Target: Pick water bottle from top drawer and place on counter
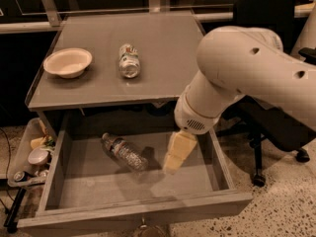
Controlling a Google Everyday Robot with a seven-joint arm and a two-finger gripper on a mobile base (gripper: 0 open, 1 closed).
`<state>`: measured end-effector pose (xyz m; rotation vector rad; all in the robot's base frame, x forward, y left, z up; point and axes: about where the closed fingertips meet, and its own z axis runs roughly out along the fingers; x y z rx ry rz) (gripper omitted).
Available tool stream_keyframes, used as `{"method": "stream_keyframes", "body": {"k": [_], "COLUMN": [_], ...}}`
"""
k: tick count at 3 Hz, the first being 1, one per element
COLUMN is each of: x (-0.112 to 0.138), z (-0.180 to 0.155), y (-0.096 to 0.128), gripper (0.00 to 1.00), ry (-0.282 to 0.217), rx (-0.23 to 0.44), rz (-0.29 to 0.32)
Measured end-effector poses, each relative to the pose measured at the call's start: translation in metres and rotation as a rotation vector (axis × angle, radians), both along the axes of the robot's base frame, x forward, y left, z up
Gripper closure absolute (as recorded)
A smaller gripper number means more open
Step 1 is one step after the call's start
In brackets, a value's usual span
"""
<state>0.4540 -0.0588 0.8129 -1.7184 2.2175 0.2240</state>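
The water bottle (123,153) lies on its side in the open top drawer (133,209), left of centre, with its cap toward the back left. My gripper (177,152) hangs inside the drawer, a short way to the right of the bottle and apart from it. The counter (163,58) is the flat grey top above the drawer.
A green-and-white can (129,60) lies on its side on the counter, with a pale bowl (67,61) to its left. A bin of rubbish (30,154) stands left of the drawer. A black office chair (269,117) is on the right.
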Motion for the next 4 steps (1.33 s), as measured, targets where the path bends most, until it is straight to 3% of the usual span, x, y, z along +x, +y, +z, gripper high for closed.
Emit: {"method": "stream_keyframes", "body": {"k": [1,2,3,4], "x": [0.008,0.008,0.012,0.027], "z": [-0.025,-0.025,-0.048,-0.082], "y": [0.046,0.046,0.070,0.100], "gripper": [0.00,0.00,0.00,0.00], "ry": [0.022,0.022,0.045,0.098], "rx": [0.086,0.086,0.125,0.167], "rz": [-0.009,-0.009,-0.046,-0.121]}}
